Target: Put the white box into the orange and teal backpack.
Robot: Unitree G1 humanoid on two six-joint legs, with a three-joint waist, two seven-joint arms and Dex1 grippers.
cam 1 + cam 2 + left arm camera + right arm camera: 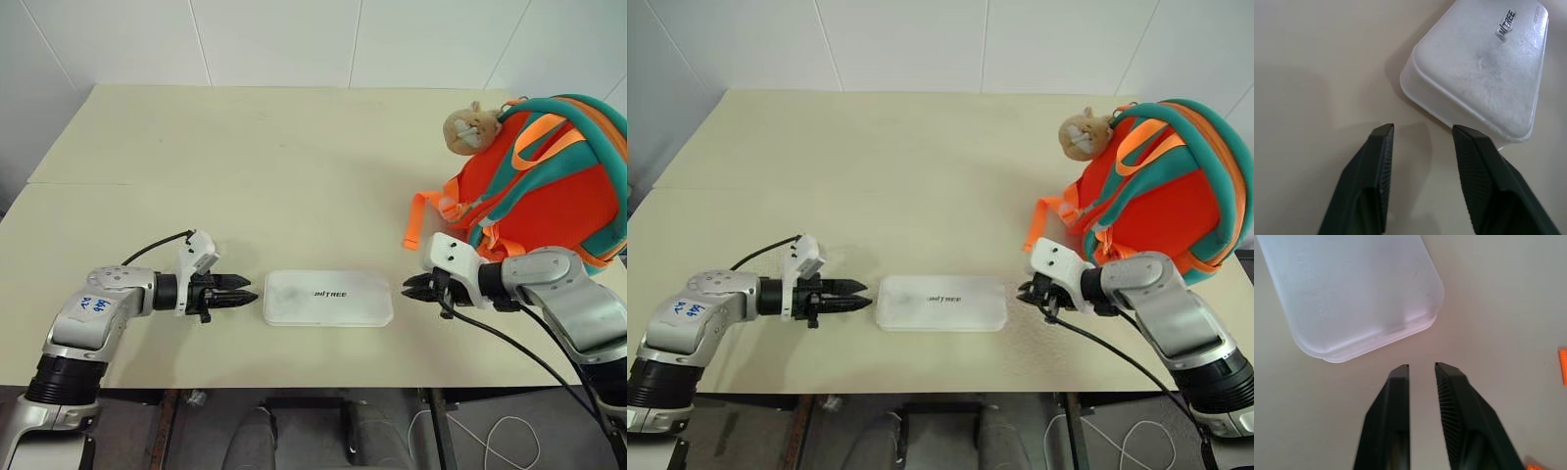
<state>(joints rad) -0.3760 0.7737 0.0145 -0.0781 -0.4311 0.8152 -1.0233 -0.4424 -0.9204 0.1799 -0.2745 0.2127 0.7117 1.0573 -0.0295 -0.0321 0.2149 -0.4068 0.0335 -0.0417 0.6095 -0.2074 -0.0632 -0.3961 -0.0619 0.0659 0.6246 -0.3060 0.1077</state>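
Two end effectors flank the white box (328,298), which lies flat near the front edge of the cream tabletop (274,166), long side parallel to that edge. My left end effector (245,290) sits just off the box's left short end, apart from it, black fingers (1380,161) parted with a clear gap and nothing between them. My right end effector (409,287) sits just off the box's right short end, also apart, its ribbed fingers (1445,396) separated by a narrower gap, released and holding nothing. Both point inward toward the box.

Beyond the box the tabletop runs bare and smooth all the way to the rear edge at the white wall, and to the left of the box it is open too. Right of the box and farther back stands the orange and teal backpack (549,176), bulging soft fabric with padded teal edging and loose orange webbing trailing toward the box. A beige plush toy (468,127) hangs at its top.

The box is hard, matte, frosted white plastic with rounded corners, a raised lid rim and small dark lettering.
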